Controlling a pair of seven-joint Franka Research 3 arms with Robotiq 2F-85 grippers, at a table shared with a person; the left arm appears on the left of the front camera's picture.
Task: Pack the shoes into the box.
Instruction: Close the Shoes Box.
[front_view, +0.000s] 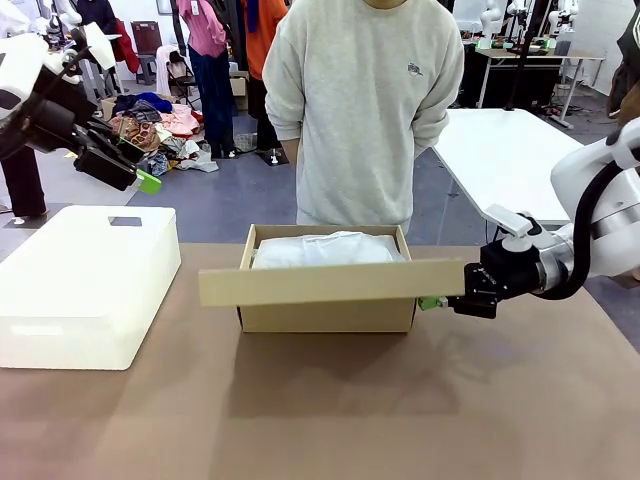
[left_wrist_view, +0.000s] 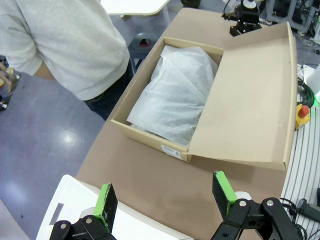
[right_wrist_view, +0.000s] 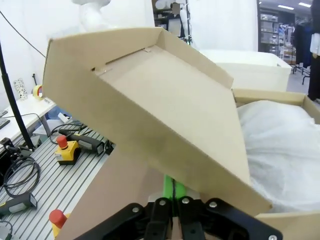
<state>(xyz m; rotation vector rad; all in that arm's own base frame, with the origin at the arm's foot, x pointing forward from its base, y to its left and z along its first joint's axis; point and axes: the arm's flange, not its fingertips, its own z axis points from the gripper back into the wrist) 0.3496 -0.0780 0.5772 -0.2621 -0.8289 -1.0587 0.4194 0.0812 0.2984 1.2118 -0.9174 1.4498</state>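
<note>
Right gripper (front_view: 436, 301) shut, empty, under hinged flap lid (front_view: 330, 283) of brown cardboard shoebox (front_view: 327, 316); left gripper (left_wrist_view: 166, 197) spread wide, raised over white plastic bin (front_view: 85, 282).

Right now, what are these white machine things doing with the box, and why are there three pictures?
They are two robot arms. Each ends in a tool with two green-tipped fingers for pinching. One picture comes from a camera between the arms, looking across the brown table at a person standing behind it. The other two come from small cameras on the arms' wrists, looking along the fingers.

On the table sit a cardboard box and a white bin. The box is filled with white paper; I cannot see the shoes, so they may lie under it.

The right tool is shut and empty under the edge of the lid, holding it out level beside the box. The left tool is open, holding nothing, up in the air above the bin.
</note>
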